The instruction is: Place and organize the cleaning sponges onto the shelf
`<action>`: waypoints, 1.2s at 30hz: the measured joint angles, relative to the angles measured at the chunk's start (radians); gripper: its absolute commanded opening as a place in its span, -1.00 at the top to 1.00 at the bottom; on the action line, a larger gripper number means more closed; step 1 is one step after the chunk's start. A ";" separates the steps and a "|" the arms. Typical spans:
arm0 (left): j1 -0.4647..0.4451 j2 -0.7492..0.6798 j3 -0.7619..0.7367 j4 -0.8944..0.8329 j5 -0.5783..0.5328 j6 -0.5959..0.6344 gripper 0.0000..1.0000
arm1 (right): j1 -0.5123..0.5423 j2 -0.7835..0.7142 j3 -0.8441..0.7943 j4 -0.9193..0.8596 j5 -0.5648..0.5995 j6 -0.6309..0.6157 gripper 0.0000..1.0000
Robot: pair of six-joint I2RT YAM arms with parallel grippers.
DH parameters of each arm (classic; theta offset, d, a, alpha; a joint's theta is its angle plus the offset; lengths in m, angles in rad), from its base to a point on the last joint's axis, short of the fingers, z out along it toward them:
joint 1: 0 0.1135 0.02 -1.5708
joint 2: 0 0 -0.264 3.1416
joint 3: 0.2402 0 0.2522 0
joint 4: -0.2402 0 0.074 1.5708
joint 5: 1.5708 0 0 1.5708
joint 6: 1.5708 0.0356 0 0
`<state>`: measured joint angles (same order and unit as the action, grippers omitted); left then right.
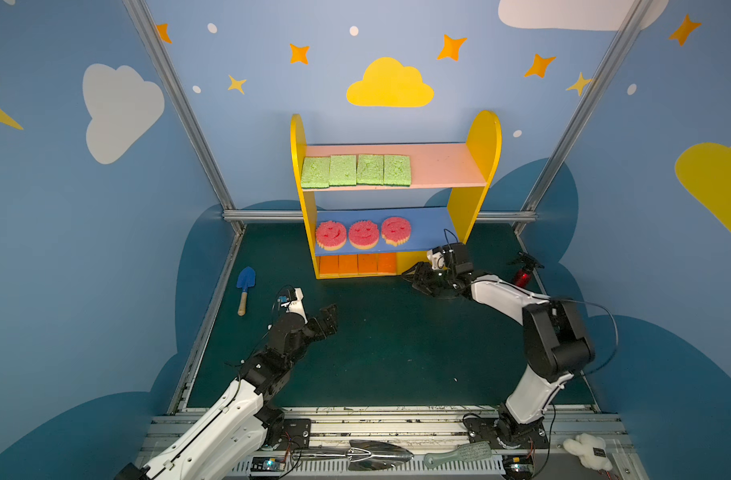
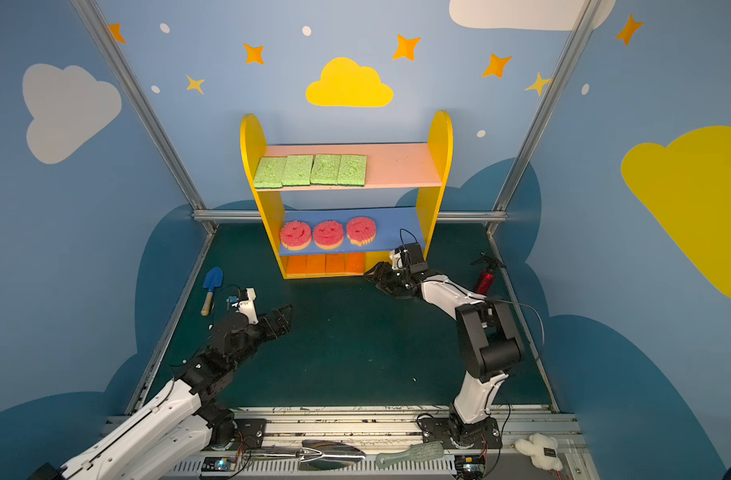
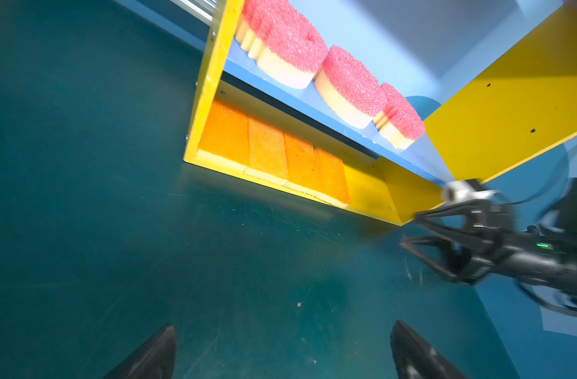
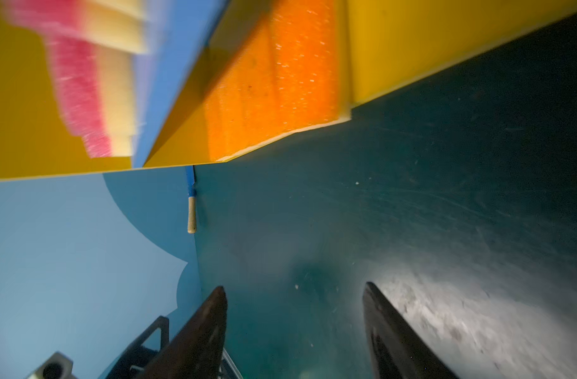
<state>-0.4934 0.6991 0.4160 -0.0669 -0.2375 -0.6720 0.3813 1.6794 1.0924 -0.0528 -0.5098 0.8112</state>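
The yellow shelf (image 1: 482, 137) stands at the back of the green mat. Several light green sponges (image 1: 355, 170) lie in a row on the left of its pink top board. Three round pink smiley sponges (image 1: 363, 235) sit on the blue middle board. Several orange sponges (image 1: 357, 264) fill the left of the yellow base, also seen in the wrist views (image 3: 274, 154) (image 4: 274, 98). My right gripper (image 1: 411, 276) (image 4: 294, 286) hangs open and empty just off the base's front right corner. My left gripper (image 1: 330, 318) (image 3: 284, 325) is wide open over bare mat, well in front of the shelf.
A blue trowel (image 1: 245, 286) with a wooden handle lies by the left wall. A red spray bottle (image 1: 523, 274) stands at the right wall behind my right arm. A metal scoop (image 1: 376, 453), a brush (image 1: 459, 455) and a white plush (image 1: 588, 451) lie on the front rail.
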 measured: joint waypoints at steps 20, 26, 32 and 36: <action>0.222 0.280 0.213 -0.079 -0.094 0.391 -1.00 | -0.003 -0.820 -0.663 0.035 0.756 -0.536 -0.64; 0.392 0.461 0.154 0.072 -0.108 0.429 -1.00 | -0.085 -0.851 -0.812 0.215 0.943 -0.636 -0.73; 0.516 0.604 0.147 0.169 -0.094 0.440 -1.00 | -0.157 -0.707 -0.753 0.287 0.999 -0.632 -0.73; 0.545 0.674 0.143 0.282 -0.029 0.468 -1.00 | -0.171 -0.574 -0.751 0.377 1.007 -0.632 -0.73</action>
<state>0.0513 1.3731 0.5591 0.2153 -0.2661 -0.2043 0.2108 1.1053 0.3412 0.3237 0.4969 0.1791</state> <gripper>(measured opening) 0.998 0.864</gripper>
